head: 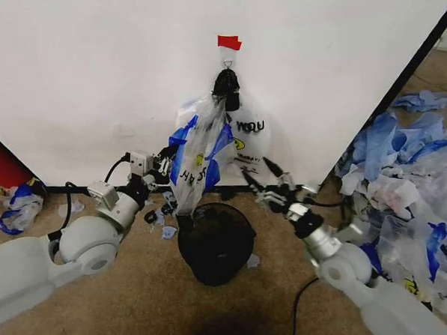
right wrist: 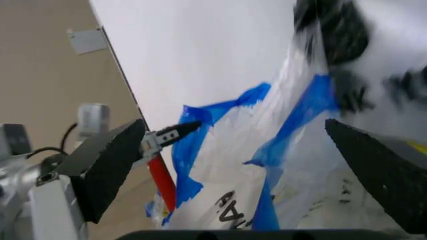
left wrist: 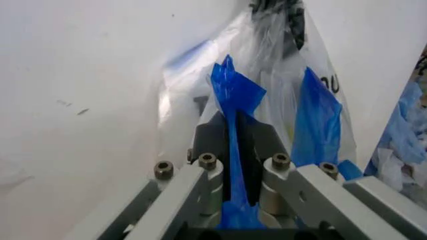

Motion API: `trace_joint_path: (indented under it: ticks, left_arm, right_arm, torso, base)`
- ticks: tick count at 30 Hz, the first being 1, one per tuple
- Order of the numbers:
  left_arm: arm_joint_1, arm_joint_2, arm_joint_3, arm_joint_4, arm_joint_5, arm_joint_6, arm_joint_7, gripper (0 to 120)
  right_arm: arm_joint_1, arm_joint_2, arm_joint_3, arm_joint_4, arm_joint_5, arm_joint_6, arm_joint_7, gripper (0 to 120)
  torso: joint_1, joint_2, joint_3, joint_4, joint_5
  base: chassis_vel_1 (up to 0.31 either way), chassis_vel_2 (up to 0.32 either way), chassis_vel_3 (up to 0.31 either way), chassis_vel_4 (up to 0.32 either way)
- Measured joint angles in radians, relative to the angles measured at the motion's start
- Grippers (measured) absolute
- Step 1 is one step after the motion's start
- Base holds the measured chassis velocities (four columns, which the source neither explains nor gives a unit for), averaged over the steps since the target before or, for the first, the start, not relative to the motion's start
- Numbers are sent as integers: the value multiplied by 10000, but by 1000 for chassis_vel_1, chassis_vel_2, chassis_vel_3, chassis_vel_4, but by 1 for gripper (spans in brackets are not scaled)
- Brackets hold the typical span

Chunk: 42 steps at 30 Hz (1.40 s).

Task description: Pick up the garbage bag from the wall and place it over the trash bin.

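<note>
Clear garbage bag hanging lengthwise down the wall, left gripper jaws pinching it, right gripper jaws apart.

Both arms have smooth light-grey shells with rounded joint housings and silver cylindrical wrist sections. Black cables run behind each wrist. The left gripper has silver-grey linkage bars joined by brass-coloured hex bolts, ending in dark, tapered fingers. The right gripper carries broad black wedge-shaped pads with a coarse matte surface.
</note>
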Motion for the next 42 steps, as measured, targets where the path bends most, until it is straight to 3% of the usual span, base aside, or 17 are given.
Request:
trace_joint_path:
  ticks: [6, 10, 33, 40, 42]
  left_arm:
    - [319, 128, -205, -114, -5, -9, 0, 8]
    - [586, 195, -420, -205, 22, -17, 0, 0]
    - [685, 258, -669, -332, -166, -136, 147, 0]
    - [863, 396, -909, -565, -192, -146, 149, 0]
    - [1237, 507, -1405, -706, -213, -147, 179, 0]
  right_arm:
    - [1438, 764, -1320, -735, 618, -270, 458, 100]
    - [2058, 1231, -1883, -1094, 846, -384, 697, 100]
    - [2427, 1815, -2252, -2098, 874, -421, 689, 100]
    - [2586, 2060, -2407, -2397, 833, -409, 734, 79]
    - [2655, 2192, -2446, -2540, 788, -403, 802, 68]
  torso:
    - [1, -1, 1, 1, -5]
    - [1, 0, 0, 1, -4]
    - [0, 0, -2, 0, -2]
    - [0, 0, -2, -2, -3]
    - [0, 0, -2, -1, -2]
  base:
    - [0, 0, 0, 0]
    - [0, 0, 0, 0]
    - [0, 0, 0, 0]
    - [0, 0, 0, 0]
    - [0, 0, 0, 0]
